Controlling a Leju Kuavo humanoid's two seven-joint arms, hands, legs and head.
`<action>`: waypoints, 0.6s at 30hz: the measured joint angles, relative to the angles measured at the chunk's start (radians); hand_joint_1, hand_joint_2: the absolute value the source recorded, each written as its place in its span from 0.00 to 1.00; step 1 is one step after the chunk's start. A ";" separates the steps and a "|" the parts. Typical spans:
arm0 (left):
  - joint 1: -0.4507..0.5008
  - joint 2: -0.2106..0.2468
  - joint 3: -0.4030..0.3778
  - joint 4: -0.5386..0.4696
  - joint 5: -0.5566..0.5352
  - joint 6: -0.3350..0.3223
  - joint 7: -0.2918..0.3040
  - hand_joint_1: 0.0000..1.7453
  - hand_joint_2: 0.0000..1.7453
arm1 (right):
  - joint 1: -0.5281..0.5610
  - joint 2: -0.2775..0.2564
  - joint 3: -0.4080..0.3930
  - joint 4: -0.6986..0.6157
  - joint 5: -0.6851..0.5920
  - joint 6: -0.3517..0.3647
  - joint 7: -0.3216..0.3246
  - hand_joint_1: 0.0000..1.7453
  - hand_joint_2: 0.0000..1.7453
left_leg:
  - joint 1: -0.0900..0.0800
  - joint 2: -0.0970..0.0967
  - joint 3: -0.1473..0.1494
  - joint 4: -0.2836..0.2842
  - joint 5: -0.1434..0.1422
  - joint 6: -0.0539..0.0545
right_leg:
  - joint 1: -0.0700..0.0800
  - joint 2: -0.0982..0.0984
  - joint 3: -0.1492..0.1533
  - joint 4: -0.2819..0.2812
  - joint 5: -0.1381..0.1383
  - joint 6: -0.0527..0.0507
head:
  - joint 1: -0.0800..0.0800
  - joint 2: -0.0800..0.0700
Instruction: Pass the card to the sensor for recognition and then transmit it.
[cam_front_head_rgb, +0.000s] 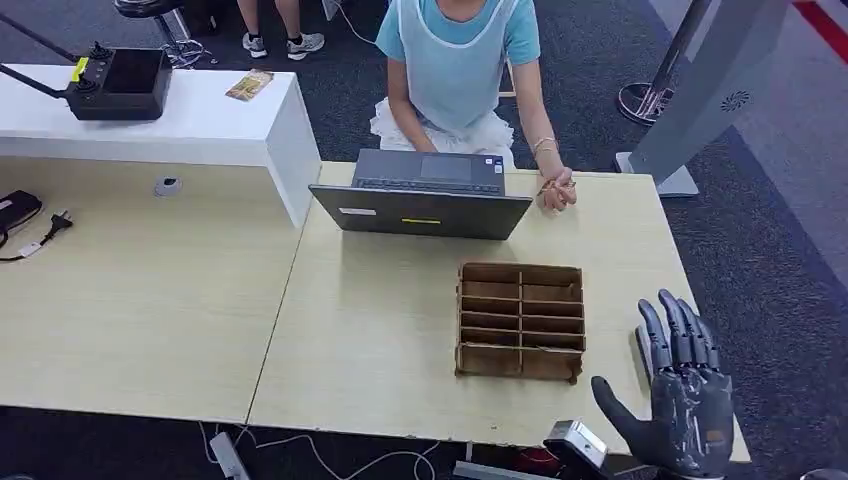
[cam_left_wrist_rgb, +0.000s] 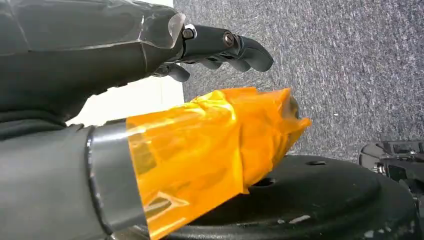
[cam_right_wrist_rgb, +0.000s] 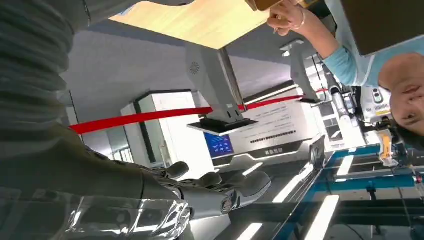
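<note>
My right hand (cam_front_head_rgb: 680, 395) is raised over the table's near right corner, fingers spread and upright, holding nothing. In the right wrist view its fingers (cam_right_wrist_rgb: 220, 192) are stretched out with nothing in them. A brown wooden slotted box (cam_front_head_rgb: 521, 321) stands on the light wood table (cam_front_head_rgb: 380, 330), just left of that hand. A small patterned card (cam_front_head_rgb: 250, 85) lies on the white counter (cam_front_head_rgb: 210, 125) at the far left. A small round sensor-like disc (cam_front_head_rgb: 167, 185) sits on the left desk. My left hand (cam_left_wrist_rgb: 200, 100), its thumb wrapped in orange tape, hangs over grey carpet with its fingers extended and bare.
A person (cam_front_head_rgb: 455, 60) sits behind an open grey laptop (cam_front_head_rgb: 425, 195), one hand resting on the table's far edge. A black device (cam_front_head_rgb: 115, 85) stands on the white counter. A grey stand (cam_front_head_rgb: 700, 90) rises at the far right. Cables (cam_front_head_rgb: 30, 235) lie at the left edge.
</note>
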 joint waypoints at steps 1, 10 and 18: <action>0.000 0.000 0.000 0.000 0.000 0.000 0.000 0.00 0.00 | 0.000 0.000 0.000 0.000 0.001 0.000 0.001 0.00 1.00 | 0.000 0.000 0.000 0.000 0.000 0.000 | 0.000 0.000 0.000 0.000 0.000 0.000 | 0.000 0.000; -0.002 0.000 0.000 0.000 -0.006 -0.003 0.002 0.00 0.00 | -0.059 0.000 0.096 0.044 0.035 0.057 0.058 0.00 1.00 | 0.000 0.000 0.000 0.000 0.000 0.000 | 0.000 0.000 0.000 0.000 0.000 0.000 | 0.000 0.000; -0.002 0.000 0.000 0.000 -0.008 -0.003 0.006 0.00 0.00 | -0.094 0.000 0.134 0.096 0.064 0.120 0.089 0.00 1.00 | 0.000 0.000 0.000 0.000 0.000 0.000 | 0.000 0.000 0.000 0.000 0.000 0.000 | 0.000 0.000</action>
